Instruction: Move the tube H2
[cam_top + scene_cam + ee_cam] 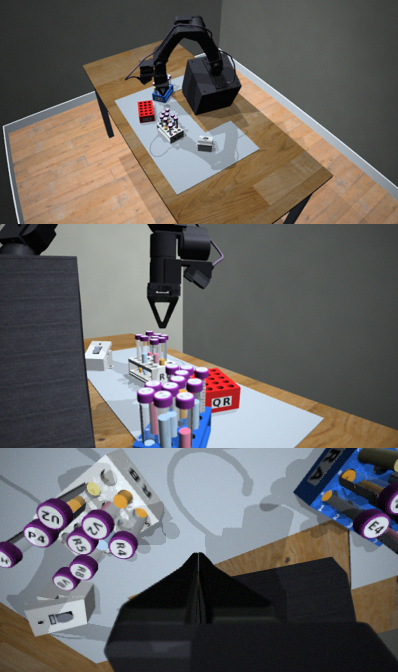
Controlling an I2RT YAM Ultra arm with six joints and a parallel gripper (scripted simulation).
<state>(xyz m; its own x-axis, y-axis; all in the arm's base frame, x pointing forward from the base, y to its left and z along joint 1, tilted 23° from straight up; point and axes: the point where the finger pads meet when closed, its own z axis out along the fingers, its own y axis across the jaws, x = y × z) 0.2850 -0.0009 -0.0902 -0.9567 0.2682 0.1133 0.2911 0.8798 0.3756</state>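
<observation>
The black tool was shut tight, its two tips together, and it had nothing in it. It pointed down, high up over the racks. Tube H2 looked to be the one at the far end of the white rack, well apart from the tool. In the wrist view its purple cap was cut off at the left edge, so only part of its name showed. The blue rack was on the tool's other side in that view.
</observation>
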